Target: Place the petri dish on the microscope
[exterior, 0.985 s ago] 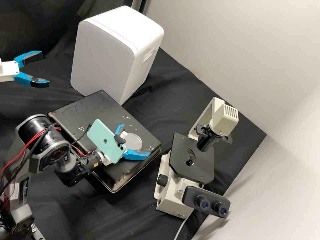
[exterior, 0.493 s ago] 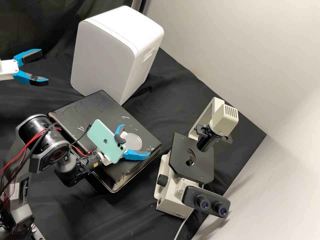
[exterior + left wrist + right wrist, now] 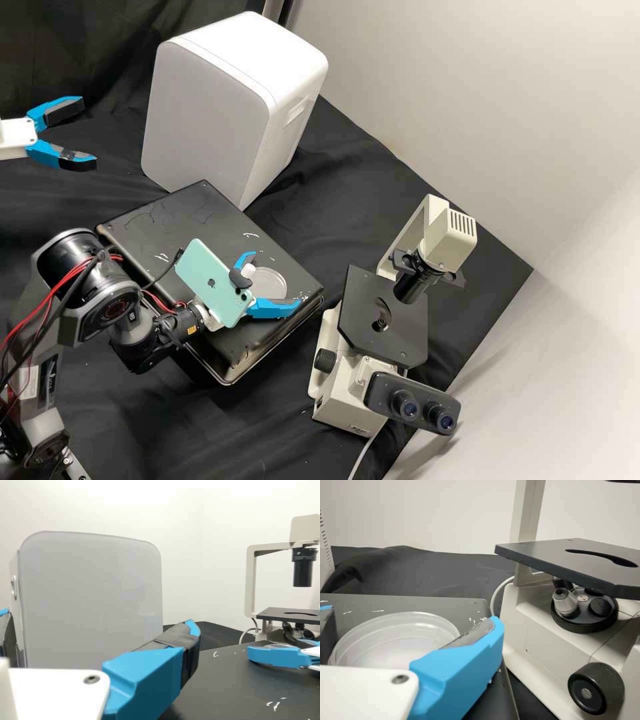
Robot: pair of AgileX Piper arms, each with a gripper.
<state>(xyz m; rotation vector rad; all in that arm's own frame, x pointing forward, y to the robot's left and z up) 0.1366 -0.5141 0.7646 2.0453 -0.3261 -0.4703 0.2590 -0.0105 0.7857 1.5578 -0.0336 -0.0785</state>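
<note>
A clear petri dish (image 3: 268, 283) (image 3: 395, 637) lies on a black slab (image 3: 167, 220) near its right corner. My right gripper (image 3: 265, 283) (image 3: 407, 622) is open and straddles the dish, one blue finger on each side, close to the rim. To the right of the slab stands the white microscope (image 3: 380, 340), and its black stage (image 3: 380, 313) (image 3: 570, 562) is bare. At the far left, above the bench, my left gripper (image 3: 87, 131) (image 3: 97, 622) hangs open and holds nothing.
A tall white box (image 3: 227, 100) (image 3: 90, 595) stands behind the slab. A teal phone (image 3: 213, 283) is mounted on the right wrist. The microscope's objective turret (image 3: 580, 602) sits under the stage, with the eyepieces (image 3: 420, 410) at the front. A pale wall borders the bench on the right.
My left gripper has drawn slightly back to the left and up. The right gripper's fingers have come in a little around the dish.
</note>
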